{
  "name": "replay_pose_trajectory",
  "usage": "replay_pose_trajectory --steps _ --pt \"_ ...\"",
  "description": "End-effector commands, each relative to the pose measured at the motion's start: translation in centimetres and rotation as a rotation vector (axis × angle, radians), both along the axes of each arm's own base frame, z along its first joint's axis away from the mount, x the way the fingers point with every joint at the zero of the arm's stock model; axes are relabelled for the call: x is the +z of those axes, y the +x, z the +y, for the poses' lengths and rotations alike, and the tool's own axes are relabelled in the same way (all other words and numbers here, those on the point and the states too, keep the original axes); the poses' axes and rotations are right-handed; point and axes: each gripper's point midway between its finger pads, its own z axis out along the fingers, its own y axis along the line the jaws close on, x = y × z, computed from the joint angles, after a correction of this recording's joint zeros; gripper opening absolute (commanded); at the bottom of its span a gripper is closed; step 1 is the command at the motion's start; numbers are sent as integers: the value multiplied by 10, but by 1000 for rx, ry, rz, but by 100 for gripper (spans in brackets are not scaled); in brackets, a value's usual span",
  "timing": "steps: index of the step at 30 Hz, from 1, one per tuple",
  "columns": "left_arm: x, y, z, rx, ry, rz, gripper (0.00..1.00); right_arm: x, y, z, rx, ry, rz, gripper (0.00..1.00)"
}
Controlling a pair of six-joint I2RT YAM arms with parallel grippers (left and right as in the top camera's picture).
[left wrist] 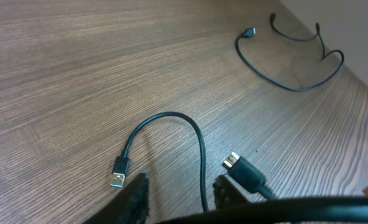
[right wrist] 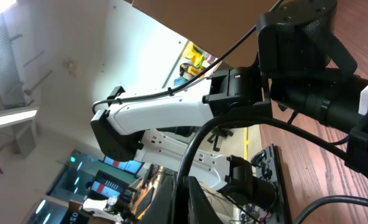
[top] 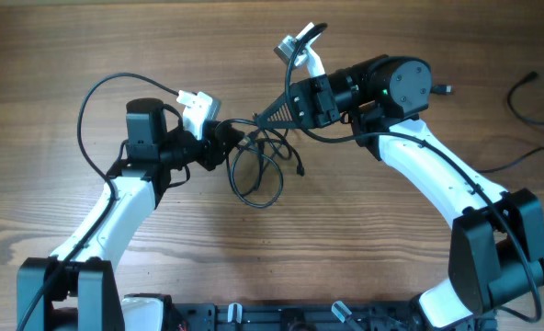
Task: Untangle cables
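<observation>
Right gripper (top: 259,118) tight on the cables (top: 265,145), left gripper (left wrist: 181,190) half-open around one

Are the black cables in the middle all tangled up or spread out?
Tangled. Seen from overhead, the cables cross over each other in loops, bunched together in one clump.

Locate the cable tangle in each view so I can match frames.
Overhead: tangle at picture centre.
Left wrist: lower middle, a looped strand ending in a USB plug.
Right wrist: one strand, arcing up from bottom centre.
Shared landmark: the wood-grain table, visible in all three.
</observation>
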Motion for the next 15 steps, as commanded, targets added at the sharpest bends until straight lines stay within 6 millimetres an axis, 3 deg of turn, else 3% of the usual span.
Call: replay_pose_trajectory --steps 1,3,4,6,8,10,15 --pt "-11 11 22 160 3 91 25 -3 -9 -4 47 -29 -30 4" --pt "-29 22 65 415 40 205 20 -3 -5 -8 35 -29 -29 4" --pt "-41 23 95 592 57 287 11 -3 -3 -10 25 -30 -29 4" --pt "-58 16 139 838 81 398 9 -3 2 -15 8 -30 -29 4" --pt "-75 -4 188 1105 102 518 8 -3 8 -21 -15 -30 -28 4" --pt "-83 -21 214 1224 101 587 7 -3 14 -26 -33 -30 -28 4" --pt "-91 -46 254 1378 54 678 4 -3 30 -44 -96 -31 -27 4"
